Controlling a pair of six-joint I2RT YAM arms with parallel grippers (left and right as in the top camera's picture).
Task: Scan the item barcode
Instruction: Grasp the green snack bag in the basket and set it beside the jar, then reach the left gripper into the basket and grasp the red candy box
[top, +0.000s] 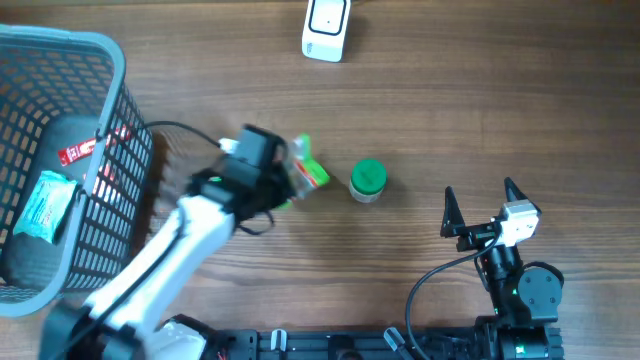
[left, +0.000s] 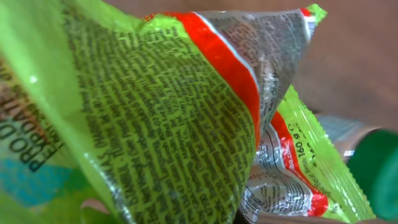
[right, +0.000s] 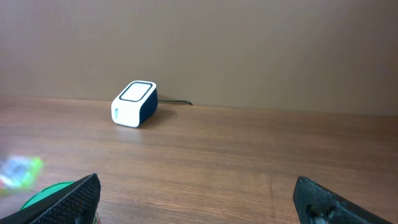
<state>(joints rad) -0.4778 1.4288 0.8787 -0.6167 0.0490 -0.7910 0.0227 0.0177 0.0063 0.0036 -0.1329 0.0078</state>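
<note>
My left gripper (top: 292, 172) is shut on a bright green snack packet (top: 310, 173) with red and silver printing, just left of the table's middle. In the left wrist view the packet (left: 161, 124) fills the frame with small print facing the camera, and it hides the fingers. The white barcode scanner (top: 326, 30) sits at the far edge; the right wrist view shows the scanner (right: 134, 104) with its dark-rimmed window facing up. My right gripper (top: 480, 197) stands open at the near right, nothing between its fingers (right: 78, 198).
A green-lidded jar (top: 367, 182) stands just right of the packet, its lid (left: 379, 168) showing in the left wrist view. A grey mesh basket (top: 120, 120) holding several packaged items fills the left side.
</note>
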